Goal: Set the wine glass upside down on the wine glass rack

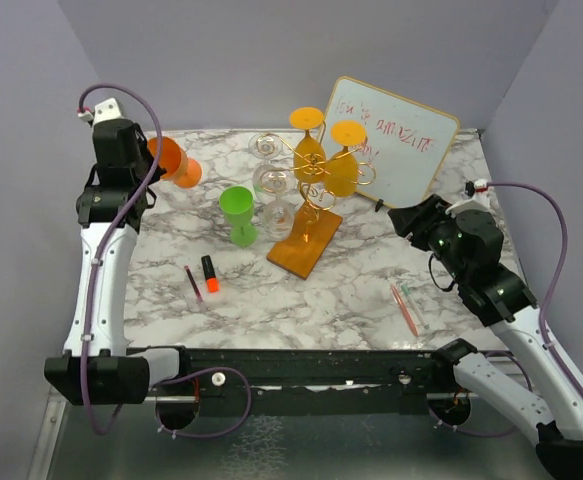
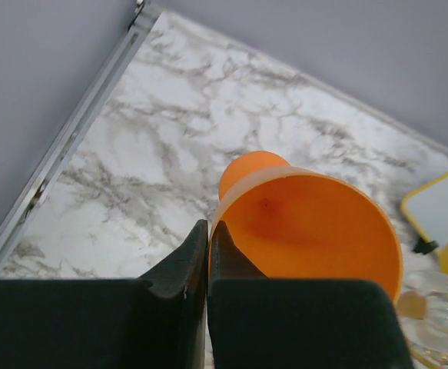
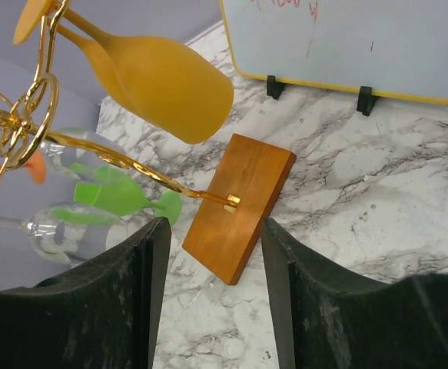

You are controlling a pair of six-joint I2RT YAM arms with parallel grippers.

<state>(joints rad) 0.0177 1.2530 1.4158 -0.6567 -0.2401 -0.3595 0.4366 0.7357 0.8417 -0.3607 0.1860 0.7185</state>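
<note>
Hanging is not yet done: the left claw [image 2: 208,231] is clamped on the rim of the orange plastic wine glass [image 2: 308,223], tilted at the far left of the white marble table [image 1: 271,300], well apart from the gold wire wine glass rack [image 1: 307,246]. The right claw [image 3: 214,227] stands apart, empty, facing the rack.

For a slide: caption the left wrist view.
Left claw pinching the orange wine glass by its rim, marble table behind.

Grey-veined white marble table [image 1: 371,300] carries the wine glass rack [image 1: 306,245] on its wooden base at centre, a green glass [image 1: 238,213] upright just left of it, and a whiteboard [image 1: 396,150] propped behind. An orange highlighter [image 1: 210,273] and dark pen [image 1: 193,284] lie front left, with two thin pens [image 1: 405,306] front right.
</note>
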